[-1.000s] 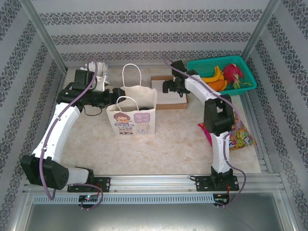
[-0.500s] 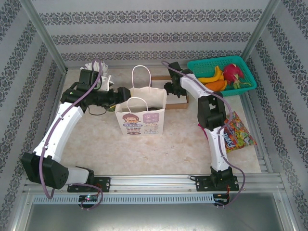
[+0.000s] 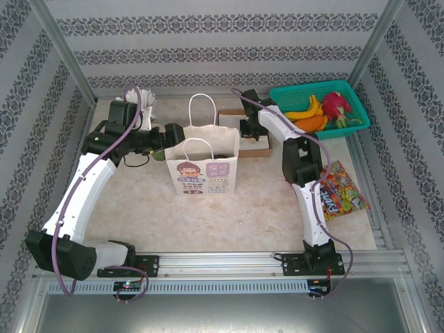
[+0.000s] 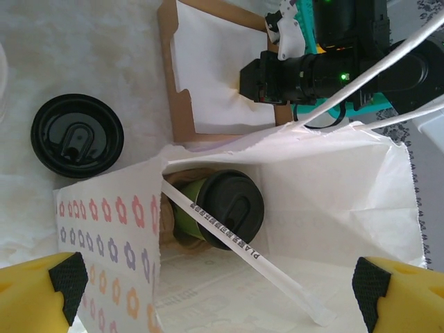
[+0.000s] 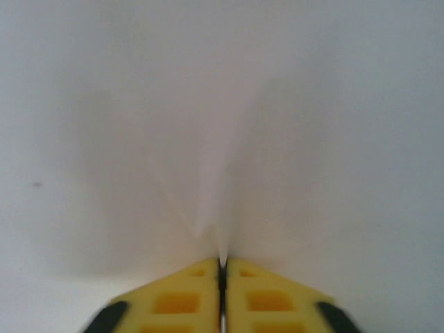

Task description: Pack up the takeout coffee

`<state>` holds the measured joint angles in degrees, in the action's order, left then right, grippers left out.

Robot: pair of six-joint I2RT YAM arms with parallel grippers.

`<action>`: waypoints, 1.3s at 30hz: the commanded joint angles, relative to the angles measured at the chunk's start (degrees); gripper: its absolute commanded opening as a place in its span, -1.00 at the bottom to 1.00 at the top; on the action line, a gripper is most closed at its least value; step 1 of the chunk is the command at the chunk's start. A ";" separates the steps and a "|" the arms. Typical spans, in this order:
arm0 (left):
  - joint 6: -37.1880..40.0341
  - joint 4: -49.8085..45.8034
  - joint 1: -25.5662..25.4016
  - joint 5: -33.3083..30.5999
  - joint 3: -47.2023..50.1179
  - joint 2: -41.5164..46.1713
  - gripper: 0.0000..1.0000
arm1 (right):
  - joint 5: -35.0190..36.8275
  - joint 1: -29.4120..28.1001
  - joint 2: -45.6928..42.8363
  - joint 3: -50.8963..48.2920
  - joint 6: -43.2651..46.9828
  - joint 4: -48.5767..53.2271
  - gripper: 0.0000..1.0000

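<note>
The takeout coffee (image 4: 232, 208) sits inside the paper bag (image 3: 205, 177) in the middle of the counter (image 3: 139, 208), a cardboard tray (image 4: 177, 104) just behind the bag. A fruit basket (image 3: 279, 94) sits back right, a candy packet (image 3: 340, 193) lying well before it.

- Paper bag (image 3: 205, 175), white with a cartoon face, stands upright mid-table with its mouth open.
- Green basket (image 3: 276, 94) in the far right corner holds a banana (image 3: 309, 108) and other fruit.
- Candy packet (image 3: 341, 194) lies flat on the right.
- Cardboard tray (image 4: 208, 76) lined with white paper sits just beyond the bag.
- Round black lid (image 4: 76, 135) sits near the tray.
</note>
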<state>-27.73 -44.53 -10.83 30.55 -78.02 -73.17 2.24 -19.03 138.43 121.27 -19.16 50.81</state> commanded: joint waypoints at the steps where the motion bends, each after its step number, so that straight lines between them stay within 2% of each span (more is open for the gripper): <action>1: 0.45 -0.73 -0.41 -1.88 -1.43 0.92 1.00 | 0.89 -1.03 0.49 0.44 -0.18 1.13 -1.00; 13: 1.54 -1.06 -0.41 -3.25 -1.17 0.98 0.99 | 3.46 -0.97 -9.83 -2.92 0.53 -1.99 -1.00; 26: 3.19 0.30 -0.18 -4.40 -0.34 2.32 0.99 | 7.93 -0.93 -21.79 -14.52 -0.43 -10.96 -1.00; 34: 6.04 2.23 -0.22 -4.05 0.15 4.14 0.99 | 8.58 -0.09 -29.68 -24.13 -0.79 -21.50 -1.00; 39: 10.06 3.40 -0.13 -2.71 0.32 6.04 0.99 | 8.74 -0.01 -37.87 -36.09 3.08 -36.44 -1.00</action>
<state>-21.91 -43.97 -10.81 26.76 -77.97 -68.99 9.69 -19.33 105.54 90.06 -18.61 25.61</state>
